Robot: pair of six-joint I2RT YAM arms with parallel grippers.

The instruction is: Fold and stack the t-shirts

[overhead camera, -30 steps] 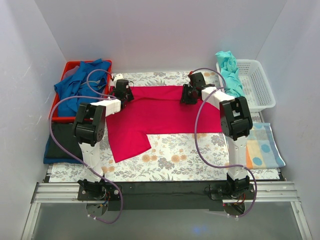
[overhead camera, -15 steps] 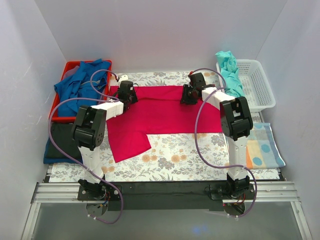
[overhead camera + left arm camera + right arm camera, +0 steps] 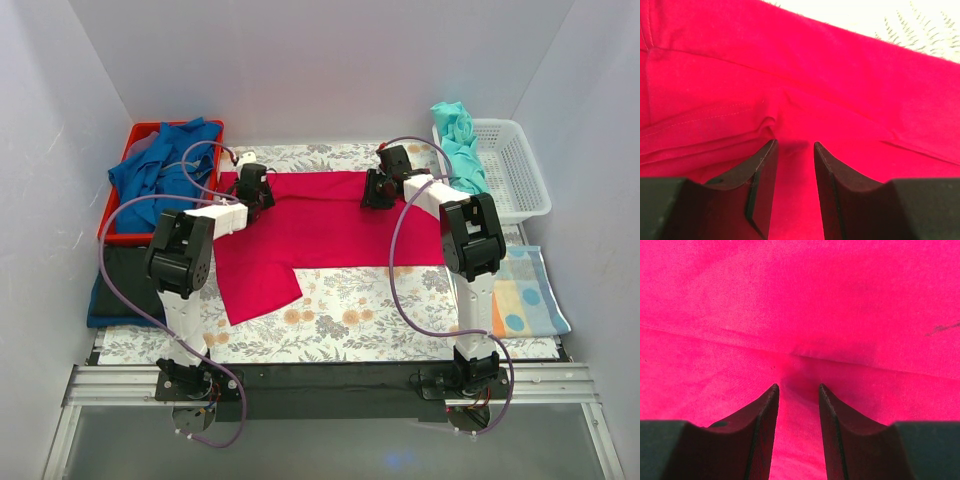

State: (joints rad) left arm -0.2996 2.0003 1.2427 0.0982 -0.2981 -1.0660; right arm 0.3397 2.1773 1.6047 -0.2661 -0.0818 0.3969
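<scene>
A crimson-pink t-shirt (image 3: pixel 330 225) lies spread flat on the floral cloth, one sleeve reaching toward the near left. My left gripper (image 3: pixel 257 190) presses down on its far left part. The jaws stand narrowly apart, with wrinkled red fabric (image 3: pixel 790 100) bunching at the fingertips (image 3: pixel 771 145). My right gripper (image 3: pixel 376 192) presses on the shirt's far right part, open, a crease running across just ahead of its tips (image 3: pixel 798 386). A teal t-shirt (image 3: pixel 460 140) hangs over the basket rim. Blue t-shirts (image 3: pixel 160 170) fill the red bin. A dark folded stack (image 3: pixel 120 285) lies at the left.
The red bin (image 3: pixel 135 135) stands at the far left and the white basket (image 3: pixel 515 170) at the far right. An orange-and-blue spotted cloth (image 3: pixel 525 290) lies near the right arm. White walls close in on three sides.
My left gripper has shifted a little to the right along the shirt's far edge and its jaws have narrowed. The right gripper has stayed in place.
</scene>
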